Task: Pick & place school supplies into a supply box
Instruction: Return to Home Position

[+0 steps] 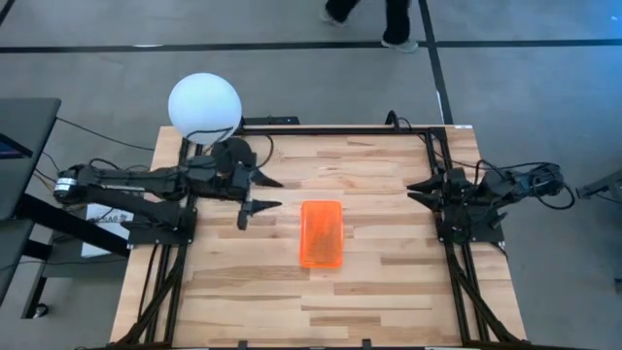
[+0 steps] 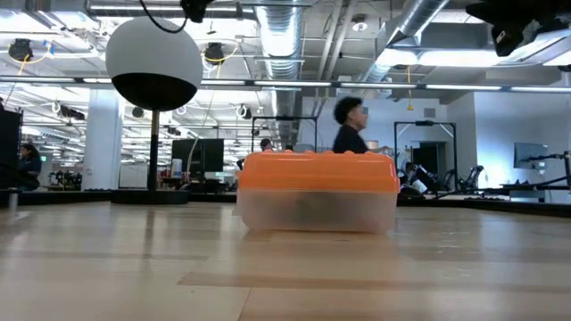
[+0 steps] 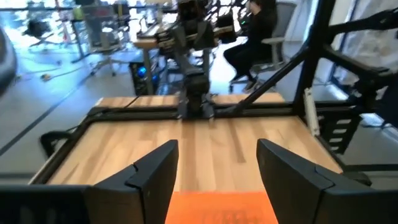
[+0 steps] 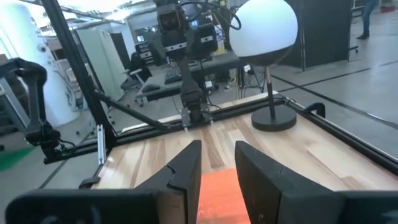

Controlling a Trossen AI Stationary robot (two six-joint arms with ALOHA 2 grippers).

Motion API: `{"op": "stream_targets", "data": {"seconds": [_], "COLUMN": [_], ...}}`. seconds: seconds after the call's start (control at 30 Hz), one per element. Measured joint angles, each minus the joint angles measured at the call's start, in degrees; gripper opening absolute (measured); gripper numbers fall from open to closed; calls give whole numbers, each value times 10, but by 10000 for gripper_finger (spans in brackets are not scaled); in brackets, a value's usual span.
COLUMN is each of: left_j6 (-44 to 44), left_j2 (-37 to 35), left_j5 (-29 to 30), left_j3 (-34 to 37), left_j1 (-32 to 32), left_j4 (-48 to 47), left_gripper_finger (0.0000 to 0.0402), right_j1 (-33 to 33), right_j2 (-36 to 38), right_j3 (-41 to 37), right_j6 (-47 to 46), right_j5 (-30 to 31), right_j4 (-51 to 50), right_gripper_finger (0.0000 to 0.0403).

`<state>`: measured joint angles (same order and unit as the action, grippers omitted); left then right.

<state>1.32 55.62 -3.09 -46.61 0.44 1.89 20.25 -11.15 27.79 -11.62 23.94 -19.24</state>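
The supply box (image 1: 321, 234), clear with an orange ribbed lid (image 2: 317, 171), lies flat on the middle of the wooden table with its lid on. No school supplies lie loose on the table; through the box's clear wall (image 2: 317, 212) only a dim dark shape shows. My left gripper (image 1: 280, 193) hovers open at the table's left, pointing level toward the box, whose lid (image 3: 221, 207) shows between its fingers. My right gripper (image 1: 413, 190) is drawn back at the table's right edge. It points level at the box (image 4: 217, 186), its fingers a narrow gap apart with nothing between them.
A white globe lamp (image 1: 204, 104) stands on a dark round base (image 4: 273, 119) at the table's far left corner, just behind my left arm. A black frame (image 1: 428, 146) runs along the table's edges. People are in the room beyond (image 2: 352, 125).
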Motion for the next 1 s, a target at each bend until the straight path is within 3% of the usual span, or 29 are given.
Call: {"op": "stream_targets", "data": {"seconds": [0.2,0.47,0.63,1.0], "left_j6": [7,-67,-82,-75], "left_j2": [-74,-204,-274,-452], "left_j5": [23,37,40,55], "left_j3": [24,278,371,456], "left_j1": [0,13,13,13], "left_j4": [-23,235,315,310], "left_gripper_finger": [215,215,215,215], "right_j1": [-1,-1,-1,-1], "right_j2": [31,55,70,109], "right_j3": [0,0,-2,-87], "right_j6": [7,16,16,-32], "right_j5": [2,18,19,18], "right_j4": [-23,-31,-26,22], "right_gripper_finger": [92,92,92,92]}}
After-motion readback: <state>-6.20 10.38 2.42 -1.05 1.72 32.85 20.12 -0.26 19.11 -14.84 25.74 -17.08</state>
